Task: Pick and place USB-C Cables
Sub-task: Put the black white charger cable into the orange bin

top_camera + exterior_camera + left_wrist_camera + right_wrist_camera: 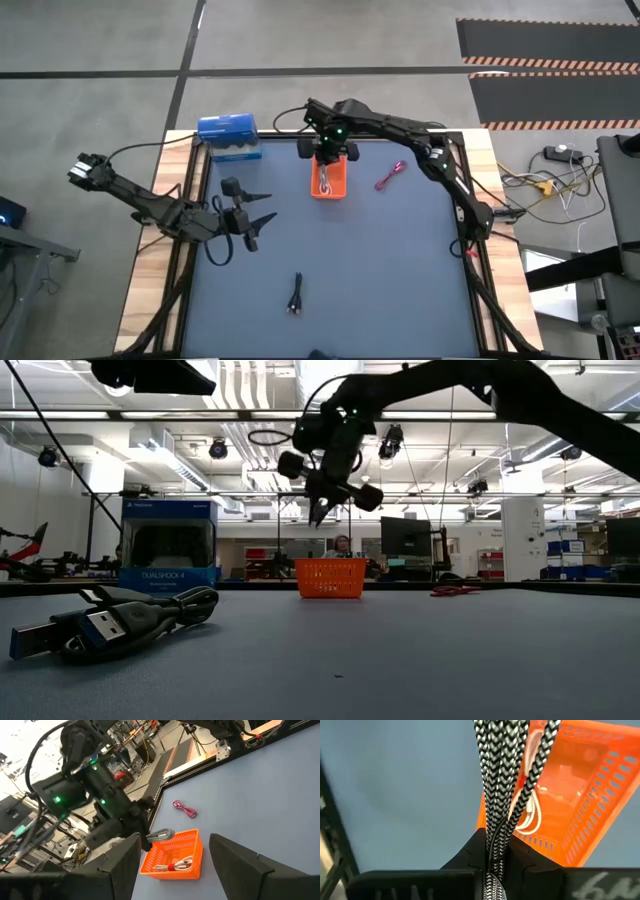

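Two cables remained: right end effector [326,158] pinched silver-grey cable [506,780] above orange tray [338,189] at 12 o'clock; left end effector [262,208] gaped idle.

Right gripper [322,508]: hanging above the orange basket [330,577], fingers pointing down.
Black cable [120,622]: lying near the camera, well left of the gripper.
Pink cable [455,591]: lying right of the basket.
Blue DualShock 4 box [168,545]: standing far left.
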You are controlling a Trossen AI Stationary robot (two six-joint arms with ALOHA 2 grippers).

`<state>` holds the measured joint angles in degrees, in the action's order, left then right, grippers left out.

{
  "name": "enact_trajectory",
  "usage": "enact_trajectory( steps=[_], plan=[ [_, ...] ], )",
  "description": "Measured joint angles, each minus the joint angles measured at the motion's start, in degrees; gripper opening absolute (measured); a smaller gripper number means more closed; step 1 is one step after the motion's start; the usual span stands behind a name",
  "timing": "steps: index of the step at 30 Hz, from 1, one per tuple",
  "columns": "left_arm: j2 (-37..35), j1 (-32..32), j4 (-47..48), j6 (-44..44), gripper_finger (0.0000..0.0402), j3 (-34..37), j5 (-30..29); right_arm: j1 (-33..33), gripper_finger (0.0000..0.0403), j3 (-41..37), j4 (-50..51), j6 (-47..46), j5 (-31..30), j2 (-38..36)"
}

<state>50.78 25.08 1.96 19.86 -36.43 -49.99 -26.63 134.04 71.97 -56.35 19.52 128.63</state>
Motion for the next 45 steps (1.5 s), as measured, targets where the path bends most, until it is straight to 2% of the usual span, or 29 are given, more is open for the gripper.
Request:
enact_trajectory(
  steps=[5, 15, 17, 21, 25, 29, 35, 45],
  plan=[
    [0.2, 0.0, 0.0, -0.1, 0.0219, 0.2, 0.0, 0.0, 0.0022, 0.0, 1.4, -3.4, -0.4, 0.9],
    [0.2, 0.0, 0.0, -1.4, 0.0219, 0.2, 0.0, -0.4, 0.0022, -0.2, 13.1, -5.5, -11.5, 1.0],
    [0.2, 0.0, 0.0, -1.4, 0.0219, 0.2, 0.0, -0.5, 0.0022, -0.2, 13.1, -4.7, -12.1, 1.0],
    [0.1, 0.0, 0.0, -1.0, 0.0219, 0.2, 0.0, -0.2, 0.0022, -0.2, 12.3, -3.9, -12.1, 1.0],
    [0.1, 0.0, 0.0, 0.0, 0.0219, 0.2, 0.0, 0.4, 0.0022, -0.2, 10.5, 6.8, -11.8, 1.2],
    [0.2, 0.0, 0.0, 0.0, 0.0219, 0.2, 0.0, 1.7, 0.0022, -0.2, 11.0, 14.0, -7.9, 1.3],
    [0.1, 0.0, -0.2, 0.0, 0.0219, 0.2, 0.0, 2.0, 0.0022, -0.2, 11.1, 14.3, -3.2, 1.3],
    [0.1, 0.0, -0.2, 0.1, 0.0219, 0.2, 0.0, 2.0, 0.0022, -1.5, 7.2, 12.9, -3.0, 1.3]
  ],
)
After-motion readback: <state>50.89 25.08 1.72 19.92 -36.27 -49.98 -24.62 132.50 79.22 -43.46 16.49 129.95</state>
